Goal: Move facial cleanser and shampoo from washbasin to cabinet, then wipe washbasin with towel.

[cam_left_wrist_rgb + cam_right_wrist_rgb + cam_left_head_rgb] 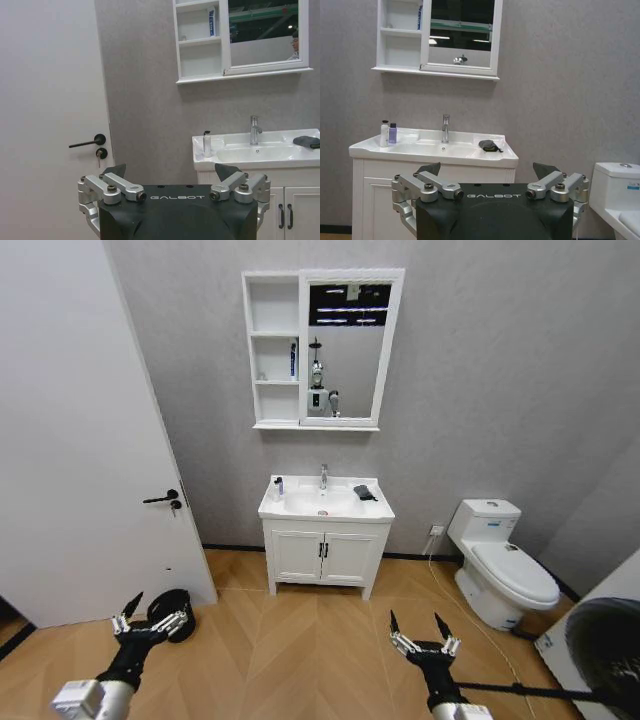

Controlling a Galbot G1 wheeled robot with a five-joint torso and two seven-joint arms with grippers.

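Bottles on the white rectangular ceramic washbasin (326,502) are being counted at two in the right wrist view: one clear bottle with a dark cap (384,133) and one small purple bottle (393,133), standing upright and just beside each other on the deck left of the chrome faucet (445,128). Which one is the cleanser and which the shampoo cannot be told. One small dark grey folded towel (489,145) is lying on the deck right of the faucet, long axis running roughly along the front edge, near the right rim.

One white wall-mounted cabinet (274,348) of three open shelves is hanging above the basin, joined to a white-framed mirror (349,345). One blue-and-white tube (212,21) is standing upright at the right side of a shelf, beside the mirror frame.

Open wood floor (300,640) is lying between robot and the white two-door vanity (324,555). A white door with a black handle (80,440) is bounding the left side, a white toilet (500,565) the right.

Both grippers are being held low, well apart from the basin: left gripper (150,614) and right gripper (424,628), each with fingers spread wide and nothing gripped.
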